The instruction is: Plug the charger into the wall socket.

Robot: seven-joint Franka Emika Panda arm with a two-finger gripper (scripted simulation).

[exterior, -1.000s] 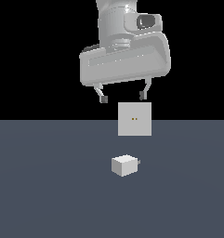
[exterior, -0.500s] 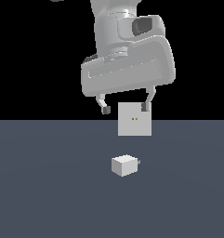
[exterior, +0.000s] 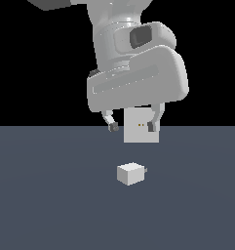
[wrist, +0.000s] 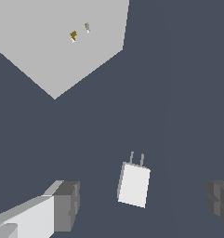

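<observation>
Charger (exterior: 131, 174), a smooth off-white cube with two prongs, sits below the spread, empty jaws.

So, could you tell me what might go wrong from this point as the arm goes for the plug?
1. The small off-white cube charger lies skewed between the open gripper fingers, so closing could twist it.
2. Its two short prongs do not point squarely at the flat off-white square wall socket, so it needs turning before insertion.
3. The socket's yellowish holes look tiny, so slight misalignment may jam.
</observation>
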